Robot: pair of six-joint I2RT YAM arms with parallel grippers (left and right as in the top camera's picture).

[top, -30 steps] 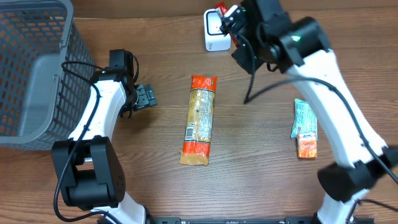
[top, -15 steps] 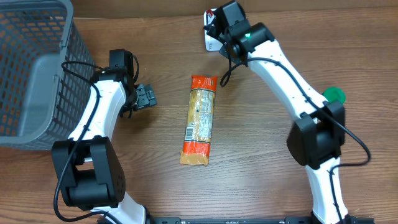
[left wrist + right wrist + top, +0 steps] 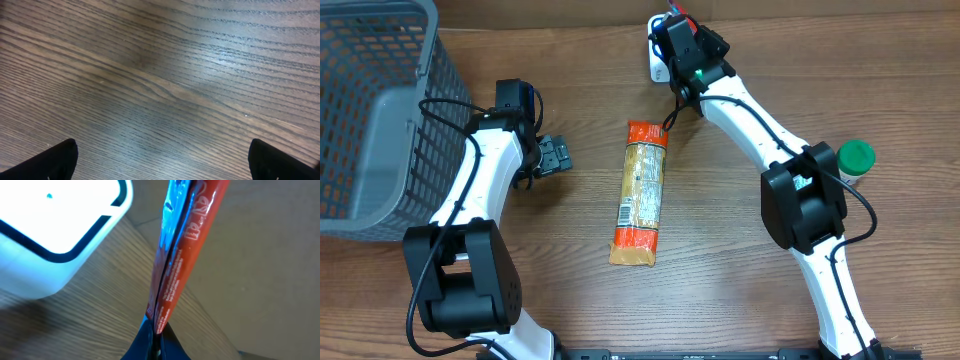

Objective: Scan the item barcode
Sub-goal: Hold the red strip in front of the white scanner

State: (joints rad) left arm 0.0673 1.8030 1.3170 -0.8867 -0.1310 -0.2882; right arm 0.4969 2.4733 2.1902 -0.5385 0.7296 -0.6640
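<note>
My right gripper (image 3: 159,335) is shut on the lower edge of a flat red and blue packet (image 3: 180,245), held upright and edge-on. The packet stands just right of the white scanner box (image 3: 55,230). From overhead, the right gripper (image 3: 678,25) hangs over the scanner (image 3: 658,60) at the table's far edge, with a sliver of the red packet (image 3: 677,13) showing. My left gripper (image 3: 557,155) rests open near the table's left side. Its black fingertips (image 3: 55,162) are spread wide over bare wood with nothing between them.
A long orange noodle packet (image 3: 640,193) lies in the middle of the table. A grey wire basket (image 3: 370,110) stands at the far left. A green-capped bottle (image 3: 855,160) stands on the right beside my right arm.
My right arm has swung back and left, carrying the packet over to the scanner. The green-capped bottle has come into view. A packet seen lying at the right earlier no longer shows. The left arm is still.
</note>
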